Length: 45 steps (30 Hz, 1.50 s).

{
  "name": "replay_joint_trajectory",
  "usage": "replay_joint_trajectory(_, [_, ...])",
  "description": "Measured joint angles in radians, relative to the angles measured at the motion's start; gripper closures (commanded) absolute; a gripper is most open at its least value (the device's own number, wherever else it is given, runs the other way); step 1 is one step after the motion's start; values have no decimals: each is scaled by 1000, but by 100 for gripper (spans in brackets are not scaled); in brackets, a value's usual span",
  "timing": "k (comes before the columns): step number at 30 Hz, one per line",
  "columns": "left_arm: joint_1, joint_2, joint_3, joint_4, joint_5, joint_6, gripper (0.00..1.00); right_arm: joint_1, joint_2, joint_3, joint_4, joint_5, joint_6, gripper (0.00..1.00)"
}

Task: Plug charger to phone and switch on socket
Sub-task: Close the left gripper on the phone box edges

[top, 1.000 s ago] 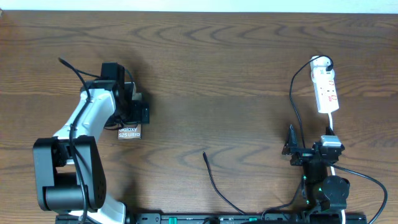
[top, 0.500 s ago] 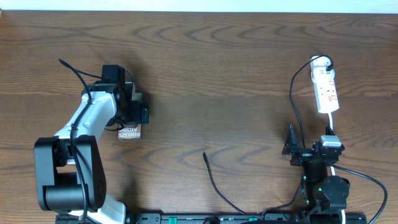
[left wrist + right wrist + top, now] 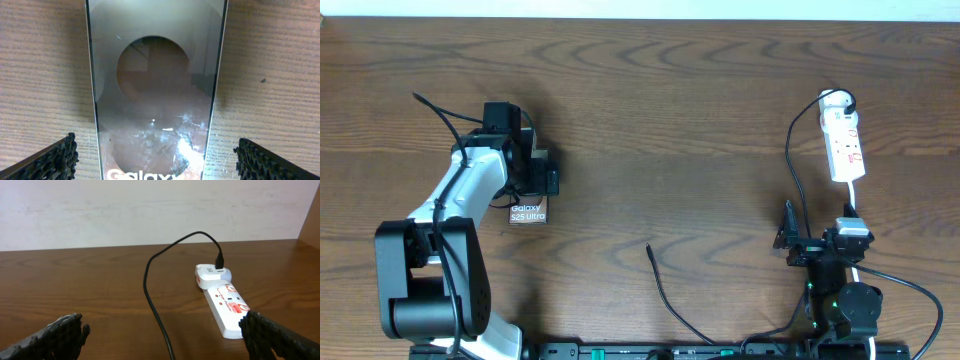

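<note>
The phone (image 3: 156, 85) lies flat on the table, its glossy bronze face up and the white "Galaxy" lettering at its near end. My left gripper (image 3: 157, 165) hangs open straight above it, with a finger on either side of the phone and clear of its edges. From overhead, the left gripper (image 3: 527, 172) covers most of the phone (image 3: 528, 211). The charger tip (image 3: 650, 248) lies loose mid-table. Its black cable (image 3: 150, 280) runs to a plug at the far end of the white socket (image 3: 225, 305), which sits at the overhead right (image 3: 844, 140). My right gripper (image 3: 165, 342) is open, raised and short of the socket.
The right arm's base (image 3: 845, 300) sits at the near right edge, and a white cord (image 3: 854, 200) runs from the socket towards it. The left arm's base (image 3: 420, 290) stands at the near left. Bare wooden table (image 3: 670, 130) lies between the two arms.
My left gripper has shifted very slightly over the phone. The right arm, the charger and the socket have not moved.
</note>
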Motion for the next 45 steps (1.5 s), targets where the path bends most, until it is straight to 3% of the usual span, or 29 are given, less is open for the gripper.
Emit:
replay_joint_trajectory(14, [1, 3, 13, 4, 0, 0, 2, 0, 0, 0, 0, 0, 0, 1])
replay_joint_trajectory(21, [6, 103, 33, 11, -15, 3, 2, 0, 0, 0, 0, 0, 0, 1])
replay_joint_trajectory(45, [6, 105, 36, -11, -14, 17, 2, 0, 0, 0, 0, 0, 0, 1])
